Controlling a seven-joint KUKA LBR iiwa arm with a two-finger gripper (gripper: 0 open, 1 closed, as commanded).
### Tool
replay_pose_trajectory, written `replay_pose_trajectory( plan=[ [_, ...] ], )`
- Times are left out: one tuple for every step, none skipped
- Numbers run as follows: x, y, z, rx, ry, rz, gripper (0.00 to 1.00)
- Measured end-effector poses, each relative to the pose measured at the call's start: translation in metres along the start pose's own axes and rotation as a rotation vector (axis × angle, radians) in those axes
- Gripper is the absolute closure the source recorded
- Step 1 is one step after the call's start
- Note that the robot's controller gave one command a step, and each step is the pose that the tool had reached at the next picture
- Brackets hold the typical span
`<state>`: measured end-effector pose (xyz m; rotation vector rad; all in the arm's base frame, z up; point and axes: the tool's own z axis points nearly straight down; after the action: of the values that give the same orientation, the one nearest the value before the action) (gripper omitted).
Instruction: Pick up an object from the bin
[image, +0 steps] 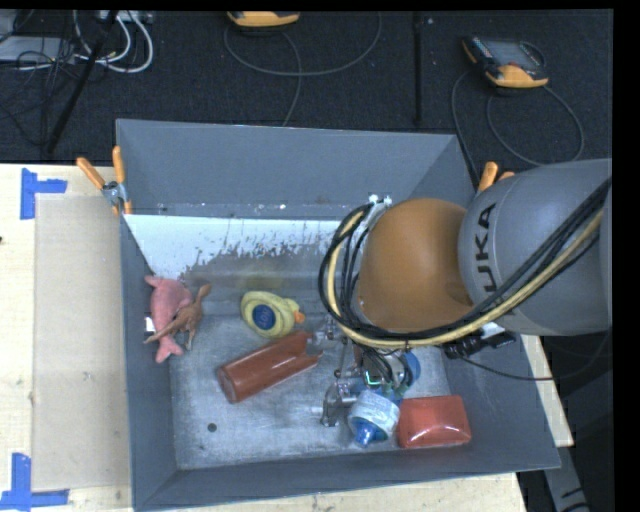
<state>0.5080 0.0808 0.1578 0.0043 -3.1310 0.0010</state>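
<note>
My gripper (340, 398) hangs low in the front right part of the bin, under the arm's orange cover. A small white and blue bottle (372, 418) lies right beside it on its right; whether they touch I cannot tell. A red-brown bottle (265, 366) lies on its side just left of the gripper, its neck pointing toward it. A red block (433, 421) rests by the bin's front right wall, next to the small bottle.
A yellow toy with a blue disc (268, 314) lies behind the red-brown bottle. A pink toy animal (172, 315) rests against the left wall. The arm and its cables cover the bin's right side.
</note>
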Motion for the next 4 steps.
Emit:
replay_pose_trajectory(
  plan=[
    [-0.002, 0.0, -0.004, -0.001, -0.008, 0.003, 0.0],
    [-0.04, 0.019, 0.041, 0.0, -0.031, -0.101, 0.0],
    [-0.037, 0.022, 0.051, 0.0, -0.012, -0.133, 0.0],
    [-0.078, 0.032, 0.041, 0.002, 0.002, -0.163, 0.0]
  ],
)
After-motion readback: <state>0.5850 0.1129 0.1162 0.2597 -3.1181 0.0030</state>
